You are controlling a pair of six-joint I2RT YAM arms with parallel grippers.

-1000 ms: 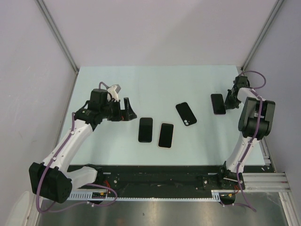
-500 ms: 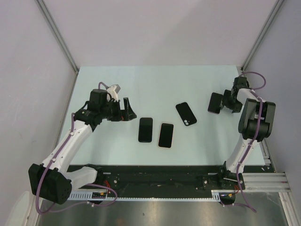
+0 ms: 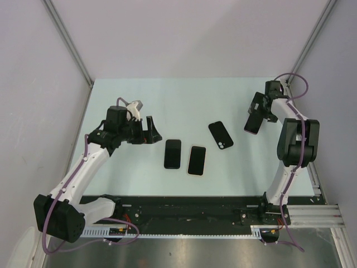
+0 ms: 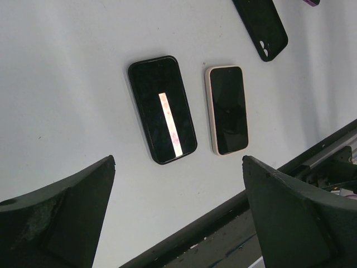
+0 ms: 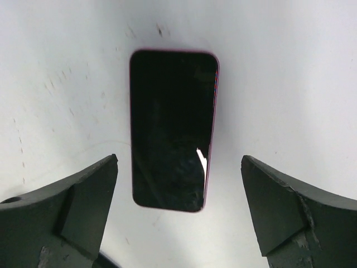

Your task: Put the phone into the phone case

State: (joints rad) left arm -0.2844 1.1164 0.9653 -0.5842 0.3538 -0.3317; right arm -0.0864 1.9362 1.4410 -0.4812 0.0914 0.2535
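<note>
While the left pincer (image 3: 150,130) hangs wide apart and empty over the black phone (image 4: 162,109) and the cream-rimmed phone (image 4: 227,110), the black case (image 3: 221,135) lies flat on the bench (image 3: 184,100) further right; beyond it the pink-rimmed phone (image 5: 173,129) lies beneath the right pincer (image 3: 260,106), also apart, touching nothing; insertion seems unstarted; next, grasp a phone squarely.

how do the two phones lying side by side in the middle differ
The black-rimmed phone has a dark edge; the pale-rimmed phone has a cream edge. The black-rimmed phone shows a bright reflected streak on its glass; the pale-rimmed phone shows none. Both lie flat, dark face up, nearly parallel, close but apart.
</note>
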